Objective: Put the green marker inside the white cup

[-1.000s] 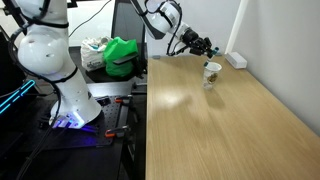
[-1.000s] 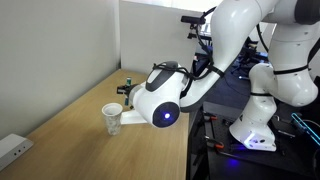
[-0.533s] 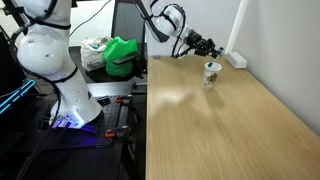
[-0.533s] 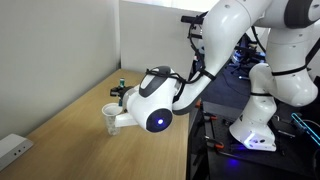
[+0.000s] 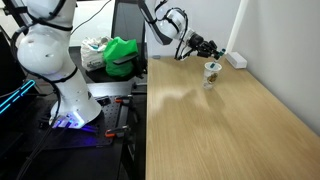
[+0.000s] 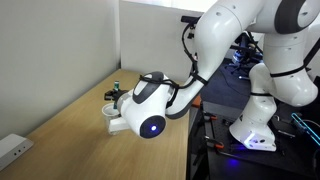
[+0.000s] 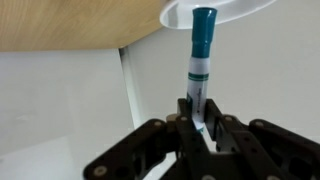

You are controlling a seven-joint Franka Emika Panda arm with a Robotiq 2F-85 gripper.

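Observation:
My gripper is shut on the green marker, which has a teal cap and a white labelled barrel. In the wrist view the cap end reaches the rim of the white cup at the top edge. In an exterior view the gripper hovers just above and behind the white cup on the wooden table. In an exterior view the cup is partly hidden behind the arm's wrist, and the marker tip shows above it.
A white power strip lies near the wall behind the cup; it also shows in an exterior view. A green plastic bag sits on a chair beside the table. The robot base stands left of the table.
The gripper has moved with the marker toward the cup and now sits over it. In an exterior view the wrist has swung forward and covers part of the cup.

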